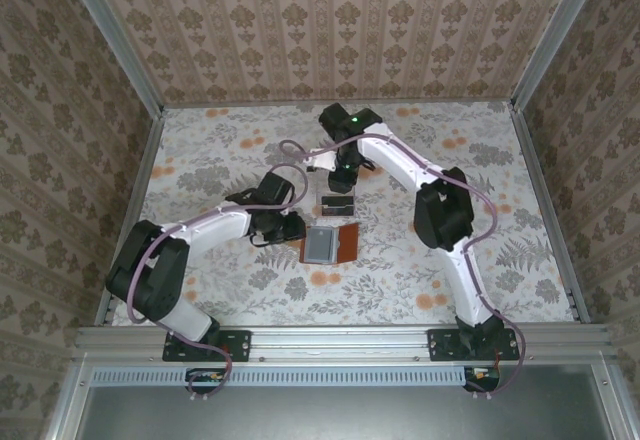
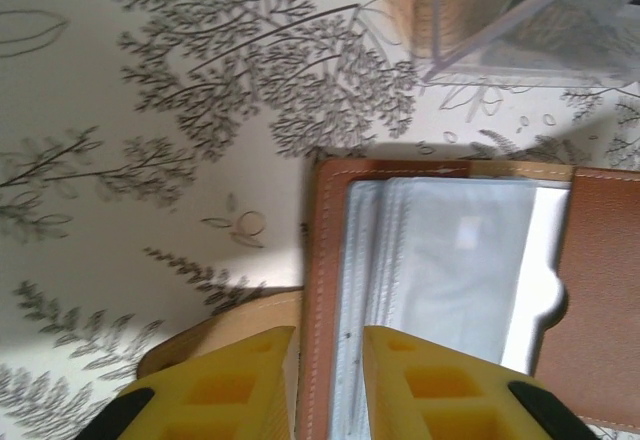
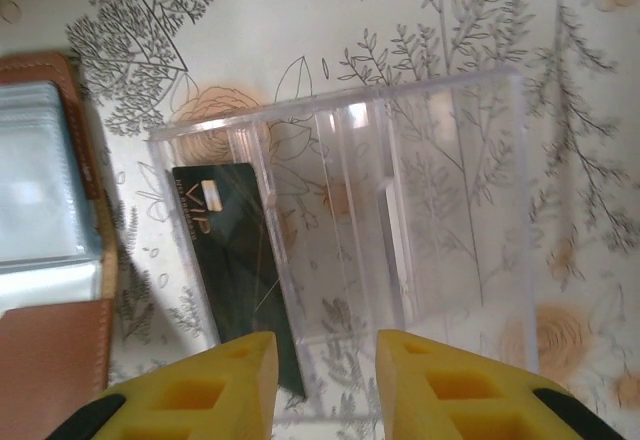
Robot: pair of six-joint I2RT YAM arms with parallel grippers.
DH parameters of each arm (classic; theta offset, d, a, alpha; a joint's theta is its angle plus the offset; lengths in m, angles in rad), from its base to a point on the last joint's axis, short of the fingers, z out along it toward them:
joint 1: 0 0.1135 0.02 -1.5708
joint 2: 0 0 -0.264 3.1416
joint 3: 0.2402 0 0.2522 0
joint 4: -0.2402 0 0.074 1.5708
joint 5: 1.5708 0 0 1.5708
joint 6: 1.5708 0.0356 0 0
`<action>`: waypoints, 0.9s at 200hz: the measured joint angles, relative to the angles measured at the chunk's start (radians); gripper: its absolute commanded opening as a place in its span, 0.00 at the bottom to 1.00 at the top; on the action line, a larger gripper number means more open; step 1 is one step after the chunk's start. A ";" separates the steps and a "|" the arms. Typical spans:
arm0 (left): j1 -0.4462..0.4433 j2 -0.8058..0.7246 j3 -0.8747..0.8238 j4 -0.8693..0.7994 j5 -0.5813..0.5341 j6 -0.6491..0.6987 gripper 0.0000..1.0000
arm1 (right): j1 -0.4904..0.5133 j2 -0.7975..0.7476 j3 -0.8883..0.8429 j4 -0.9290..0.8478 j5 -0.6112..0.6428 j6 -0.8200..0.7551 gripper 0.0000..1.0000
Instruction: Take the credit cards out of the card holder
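The card holder (image 1: 346, 243) lies open on the floral cloth, a brown leather flap (image 2: 600, 290) beside its grey-blue pocket panels (image 2: 450, 260). My left gripper (image 1: 296, 228) (image 2: 328, 380) is part open at its left edge, with leather rim and sleeves filling the narrow gap between the yellow fingers. One dark credit card (image 3: 235, 260) marked VIP lies in the front slot of a clear plastic tray (image 3: 420, 210) (image 1: 338, 204). My right gripper (image 1: 340, 182) (image 3: 328, 380) hovers open over the tray's right edge, holding nothing. I cannot tell whether cards sit in the pockets.
The card holder (image 3: 50, 350) lies just in front of the tray. The tray's corner (image 2: 540, 30) stands beyond the card holder's far edge. Patterned walls enclose the table on three sides. Both arms crowd the table's middle.
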State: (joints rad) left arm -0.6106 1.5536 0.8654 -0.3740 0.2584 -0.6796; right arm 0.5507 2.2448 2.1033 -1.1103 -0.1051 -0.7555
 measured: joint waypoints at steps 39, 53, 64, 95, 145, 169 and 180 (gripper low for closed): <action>-0.019 0.046 0.018 -0.001 0.000 0.008 0.25 | 0.007 -0.248 -0.314 0.209 -0.014 0.235 0.39; -0.023 0.069 0.019 -0.001 0.000 0.010 0.26 | 0.012 -0.320 -0.416 0.279 -0.019 0.335 0.39; -0.026 0.088 0.019 -0.002 0.000 0.011 0.25 | 0.019 -0.371 -0.491 0.326 -0.018 0.422 0.39; -0.058 0.101 0.019 -0.003 -0.001 0.010 0.25 | 0.047 -0.470 -0.664 0.439 -0.031 0.659 0.37; -0.131 0.101 0.019 0.000 -0.021 -0.017 0.24 | 0.076 -0.586 -0.886 0.587 -0.140 1.044 0.31; -0.138 0.098 0.019 0.000 -0.039 -0.033 0.24 | 0.078 -0.592 -0.937 0.629 -0.190 1.165 0.30; -0.138 0.092 0.019 -0.001 -0.051 -0.038 0.25 | 0.078 -0.590 -0.957 0.642 -0.219 1.202 0.28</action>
State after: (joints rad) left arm -0.7486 1.6455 0.8841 -0.3752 0.2077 -0.7174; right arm 0.6285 1.6547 1.1465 -0.4683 -0.3244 0.4469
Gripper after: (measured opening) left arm 0.242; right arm 0.295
